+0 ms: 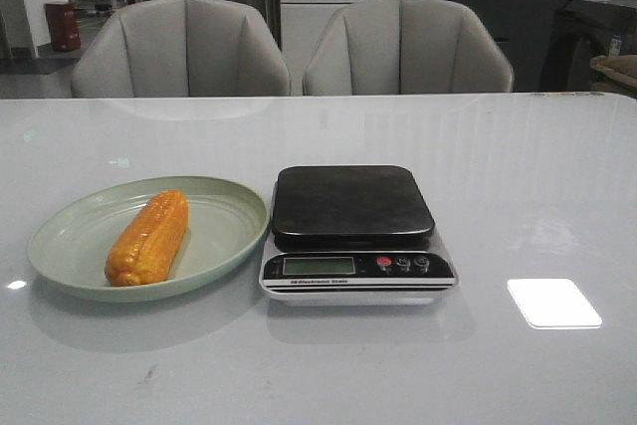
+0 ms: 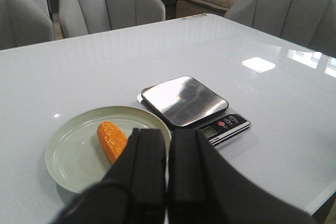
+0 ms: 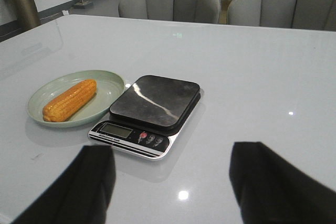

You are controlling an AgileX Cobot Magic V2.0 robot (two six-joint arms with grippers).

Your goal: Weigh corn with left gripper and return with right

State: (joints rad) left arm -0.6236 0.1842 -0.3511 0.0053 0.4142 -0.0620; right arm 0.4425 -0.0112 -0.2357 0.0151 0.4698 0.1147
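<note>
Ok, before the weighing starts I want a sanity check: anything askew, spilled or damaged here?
Nothing stands out. The corn lies whole in the plate, and the scale sits square beside it, platform bare.

Glossy white table [image 1: 518, 176], seen from the front and from both wrist cameras. Two things rest directly on its surface: a shallow pale-green plate [image 1: 224, 208] to the robot's left, and a kitchen scale [image 1: 355, 234] just beside it at centre, the plate's rim very near the scale's edge; the scale has a dark square platform, with a display and three buttons on its near edge.
</note>
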